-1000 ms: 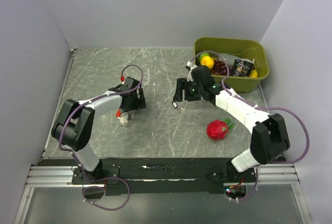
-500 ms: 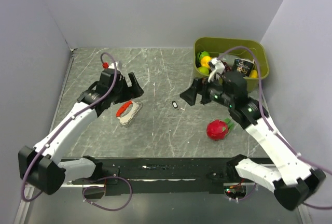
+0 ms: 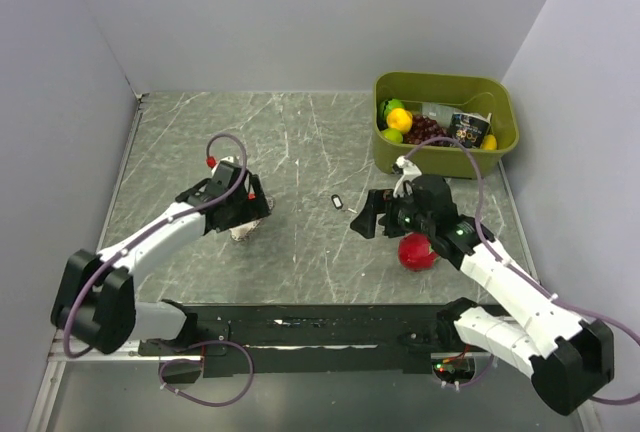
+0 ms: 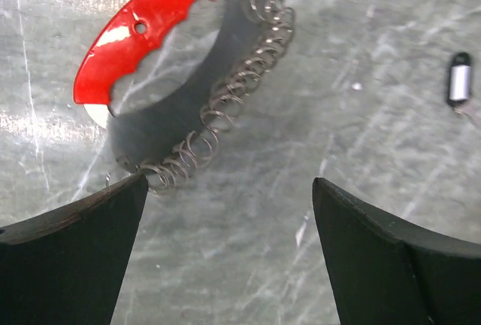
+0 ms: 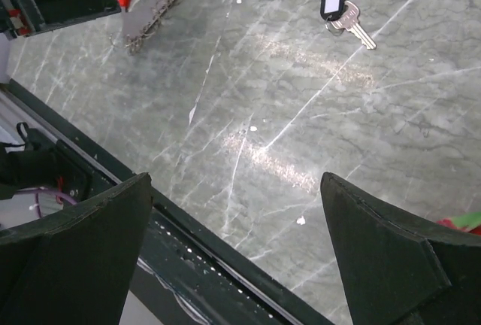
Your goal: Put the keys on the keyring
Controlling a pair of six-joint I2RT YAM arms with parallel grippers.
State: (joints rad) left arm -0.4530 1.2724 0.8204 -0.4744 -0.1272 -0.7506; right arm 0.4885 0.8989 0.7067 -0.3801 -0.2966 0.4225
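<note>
Both claws gape empty: I'd have the right gripper (image 5: 234, 178) take the key (image 5: 353, 27) by its tag (it lies flat), the left gripper (image 4: 229, 182) steadying the keyring (image 4: 150, 20).

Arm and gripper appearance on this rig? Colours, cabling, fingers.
The left arm and right arm have white links, black joints and a looping purple cable. The left gripper and right gripper have black bodies and dark wedge-shaped fingers. There is a small red fitting at the left wrist.

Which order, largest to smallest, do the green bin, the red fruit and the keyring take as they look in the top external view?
1. green bin
2. red fruit, partly hidden
3. keyring
</note>
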